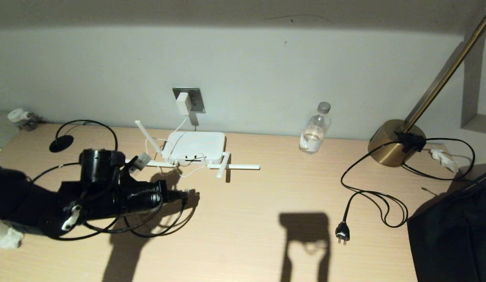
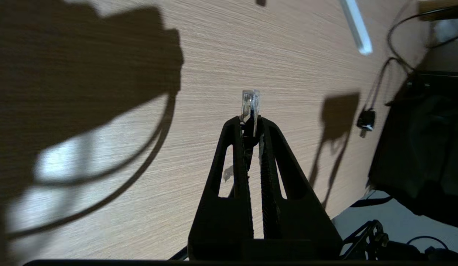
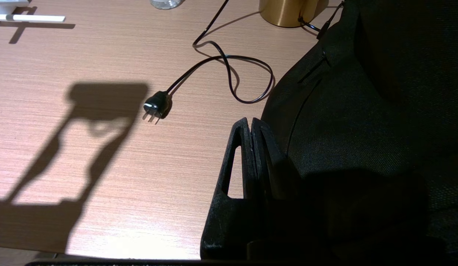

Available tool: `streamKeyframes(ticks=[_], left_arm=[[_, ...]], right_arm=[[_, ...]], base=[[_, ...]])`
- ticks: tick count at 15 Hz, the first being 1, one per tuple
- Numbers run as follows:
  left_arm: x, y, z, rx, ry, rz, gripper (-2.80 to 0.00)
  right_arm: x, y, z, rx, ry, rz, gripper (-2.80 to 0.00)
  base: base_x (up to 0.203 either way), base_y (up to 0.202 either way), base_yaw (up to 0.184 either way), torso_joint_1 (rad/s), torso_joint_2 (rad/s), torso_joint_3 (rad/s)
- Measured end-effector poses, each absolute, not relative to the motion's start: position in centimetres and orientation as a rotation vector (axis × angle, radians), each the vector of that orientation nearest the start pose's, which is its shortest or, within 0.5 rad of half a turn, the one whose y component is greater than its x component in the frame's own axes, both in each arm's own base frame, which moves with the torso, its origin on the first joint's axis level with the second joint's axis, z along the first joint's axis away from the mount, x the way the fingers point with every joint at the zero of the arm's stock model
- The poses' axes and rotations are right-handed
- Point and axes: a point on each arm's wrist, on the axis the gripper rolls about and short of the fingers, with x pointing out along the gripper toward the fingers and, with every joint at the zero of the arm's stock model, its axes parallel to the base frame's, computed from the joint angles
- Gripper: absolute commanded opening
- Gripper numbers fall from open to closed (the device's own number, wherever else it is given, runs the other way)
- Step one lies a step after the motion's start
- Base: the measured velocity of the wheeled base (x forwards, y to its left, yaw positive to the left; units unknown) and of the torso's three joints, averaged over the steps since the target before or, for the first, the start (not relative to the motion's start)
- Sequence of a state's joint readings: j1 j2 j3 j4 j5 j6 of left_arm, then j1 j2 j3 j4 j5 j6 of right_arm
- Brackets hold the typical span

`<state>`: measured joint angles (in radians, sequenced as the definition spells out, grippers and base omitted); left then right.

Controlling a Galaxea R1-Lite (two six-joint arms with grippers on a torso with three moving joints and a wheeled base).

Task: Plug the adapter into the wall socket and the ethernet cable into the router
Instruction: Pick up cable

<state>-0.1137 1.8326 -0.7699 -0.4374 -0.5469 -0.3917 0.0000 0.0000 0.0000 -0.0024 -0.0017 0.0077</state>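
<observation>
Pinching the cable (image 2: 250,105) just behind its clip, left gripper (image 2: 251,123) keeps the connector free for the router (image 1: 194,147).

You get dim, warm light that pools on the mid wall (image 1: 266,70) and the table (image 1: 247,219); the wall's top strip and the table's left and right ends fall dark. Hard shadows lie on the wood: a blocky one near the front edge, another under the left arm (image 1: 102,196), with looped cable shadows. In the left wrist view the wood grain smears and the far things blur, while the clear connector (image 2: 250,103) stays sharp. The right wrist view is sharp, its one side black.
</observation>
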Motion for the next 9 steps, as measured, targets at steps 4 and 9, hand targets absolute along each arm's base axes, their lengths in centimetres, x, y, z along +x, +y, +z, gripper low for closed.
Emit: streamKeyframes(ticks=[4,9], left_arm=[[31.5,-6.8,13.3,-0.361,0.914,-0.328,-2.8],[30.3,-9.8,12.5,-0.134,0.999,-0.062,-2.8]], right_arm=[[-2.3,0.0,7.6,0.008,-0.003,-0.001,-2.8],[-2.3,0.0,7.6,0.008,-0.003,-0.002,-2.8]], base=[[0.0,0.0,0.0,0.0,0.0,0.0],[0.0,0.0,0.0,0.0,0.0,0.0]])
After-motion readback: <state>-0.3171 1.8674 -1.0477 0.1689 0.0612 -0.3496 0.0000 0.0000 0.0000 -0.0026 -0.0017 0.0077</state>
